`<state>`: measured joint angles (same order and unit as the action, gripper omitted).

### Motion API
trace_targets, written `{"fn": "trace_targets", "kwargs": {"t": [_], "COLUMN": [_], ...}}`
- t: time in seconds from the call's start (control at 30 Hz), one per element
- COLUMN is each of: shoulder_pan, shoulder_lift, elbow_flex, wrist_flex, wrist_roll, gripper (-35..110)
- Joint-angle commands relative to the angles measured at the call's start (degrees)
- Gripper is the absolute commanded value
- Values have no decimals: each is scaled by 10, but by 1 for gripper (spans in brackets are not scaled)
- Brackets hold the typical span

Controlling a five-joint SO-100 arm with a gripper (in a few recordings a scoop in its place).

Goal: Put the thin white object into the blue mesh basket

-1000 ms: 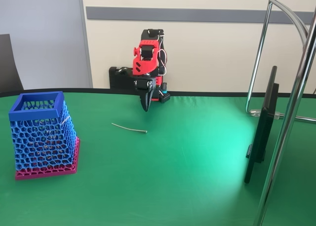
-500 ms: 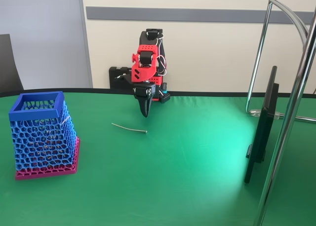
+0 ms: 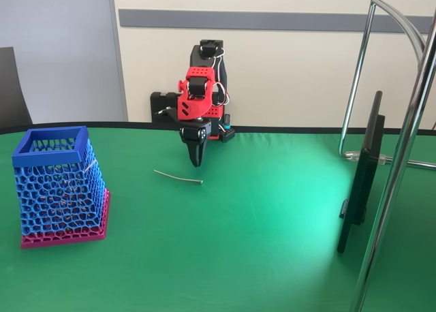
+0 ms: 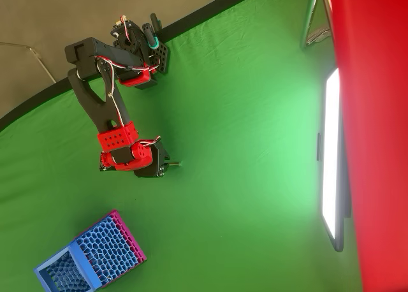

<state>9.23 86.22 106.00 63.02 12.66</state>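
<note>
The thin white object (image 3: 178, 176) lies flat on the green table, a slightly curved strand; from overhead just one end of it (image 4: 174, 164) pokes out from under the wrist. My gripper (image 3: 196, 160) points straight down and hangs just above and behind the strand's right end, fingers together with nothing between them. In the overhead view the red and black wrist sits above the gripper (image 4: 157, 166). The blue mesh basket (image 3: 51, 140) stands upright on its magenta base at the left, well away from the gripper, and appears at the lower left from overhead (image 4: 105, 246).
A dark flat panel (image 3: 361, 172) stands on edge at the right beside chrome stand tubes (image 3: 398, 162). The arm's base (image 3: 204, 118) sits at the table's far edge. Open green cloth stretches between the strand and the basket.
The gripper has shifted a little left and lower, toward the strand, and its wrist has turned. The strand and basket have not moved.
</note>
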Motion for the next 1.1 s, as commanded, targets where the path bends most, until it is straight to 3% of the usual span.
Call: {"fn": "trace_targets", "kwargs": {"t": [0.0,1.07], "shoulder_pan": [4,-20], "shoulder_lift": [-6,-136], "elbow_flex": [-28,-120], "wrist_flex": [2,21], "wrist_roll": [-5,-8], "gripper": [11,13]}}
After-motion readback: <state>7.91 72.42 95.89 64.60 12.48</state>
